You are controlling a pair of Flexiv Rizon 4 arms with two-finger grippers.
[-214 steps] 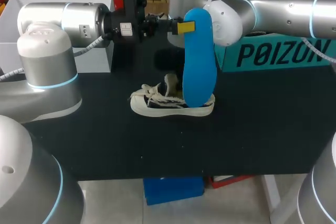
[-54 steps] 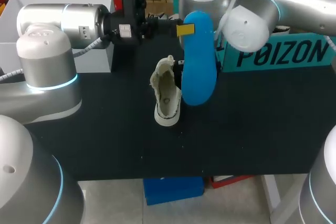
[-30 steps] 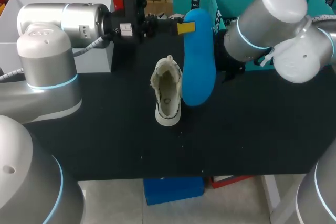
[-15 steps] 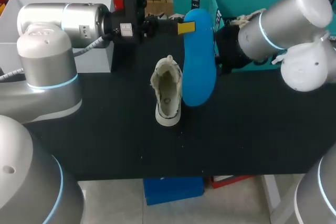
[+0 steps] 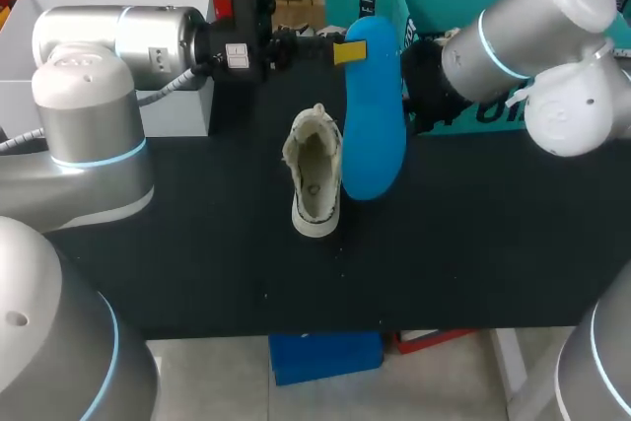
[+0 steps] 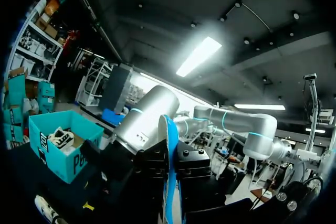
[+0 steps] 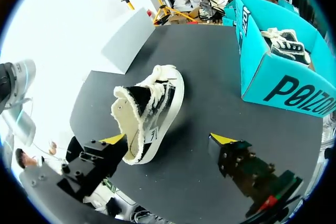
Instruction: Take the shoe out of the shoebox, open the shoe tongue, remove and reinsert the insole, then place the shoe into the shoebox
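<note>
There, blue insole (image 5: 375,135) in left gripper (image 5: 347,51), seemingly beside shoe (image 5: 315,170).

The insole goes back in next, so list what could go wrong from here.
1. The shoe rests unheld on the table. The right gripper is open, so a push could slide the shoe away.
2. The left gripper pinches the insole at one end only. The hanging length may bend and miss the opening.
3. The right arm sits close beside the insole and could knock it.
</note>
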